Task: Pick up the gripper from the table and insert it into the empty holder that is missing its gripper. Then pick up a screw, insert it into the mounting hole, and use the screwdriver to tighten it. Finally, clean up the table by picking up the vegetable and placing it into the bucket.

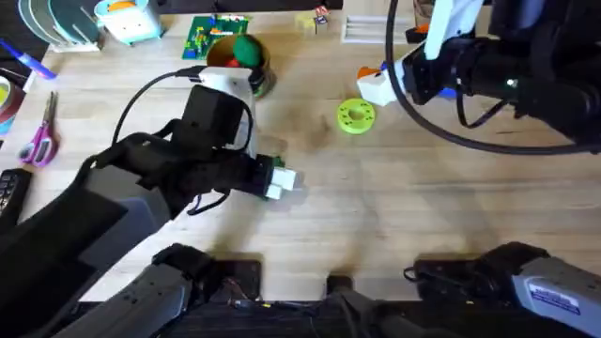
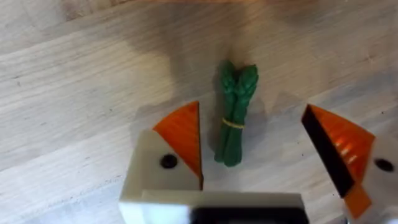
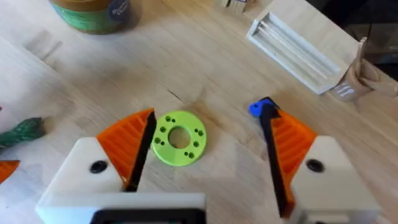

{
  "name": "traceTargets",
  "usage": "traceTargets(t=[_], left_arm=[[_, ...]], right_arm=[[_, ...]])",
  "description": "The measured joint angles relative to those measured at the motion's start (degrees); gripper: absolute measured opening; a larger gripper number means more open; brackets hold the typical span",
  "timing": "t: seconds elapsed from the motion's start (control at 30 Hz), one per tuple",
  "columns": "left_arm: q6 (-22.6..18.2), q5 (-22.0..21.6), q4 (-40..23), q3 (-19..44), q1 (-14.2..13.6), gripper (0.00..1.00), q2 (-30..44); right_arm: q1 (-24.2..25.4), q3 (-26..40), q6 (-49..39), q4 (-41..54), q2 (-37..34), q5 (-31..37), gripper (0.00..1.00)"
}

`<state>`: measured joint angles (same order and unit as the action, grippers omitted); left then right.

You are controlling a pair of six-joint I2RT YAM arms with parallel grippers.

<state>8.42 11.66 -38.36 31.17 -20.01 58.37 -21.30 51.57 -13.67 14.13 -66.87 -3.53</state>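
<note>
1. Low in the overhead frame's centre-left, the left gripper [image 1: 282, 180] hangs over the table [image 1: 413, 211] with jaws spread; in its wrist view the vegetable [image 2: 234, 114] lies flat between the orange pads [image 2: 182, 134], untouched, so this reads as lining up a pick
2. Farther up, right of centre, the right gripper [image 1: 376, 86] hovers with jaws apart and empty above the yellow-green disc [image 3: 178, 137], apparently idle
3. At upper centre stands the bucket [image 1: 239, 58], toy foods inside, the likely drop point
</note>
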Motion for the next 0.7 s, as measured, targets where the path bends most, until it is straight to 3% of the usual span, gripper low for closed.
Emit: traceTargets(t=[0.17,0.33,0.53,0.7], left_arm=[[0.6,0.8,0.5,0.3,-0.3,0.994,2.9],[1.9,0.2,0.4,0.7,-2.4,0.994,3.7],[5.4,-5.1,0.2,1.9,-7.8,0.995,3.7],[8.3,-10.3,-0.1,3.4,-10.5,0.995,4.6]], right_arm=[[0.0,0.0,0.0,0.0,0.0,0.0,0.992],[0.0,0.0,0.0,0.0,-0.9,0.0,0.994],[0.0,0.0,0.0,0.0,-1.8,0.0,0.992],[0.0,0.0,0.0,-0.1,-1.9,0.0,0.992]])
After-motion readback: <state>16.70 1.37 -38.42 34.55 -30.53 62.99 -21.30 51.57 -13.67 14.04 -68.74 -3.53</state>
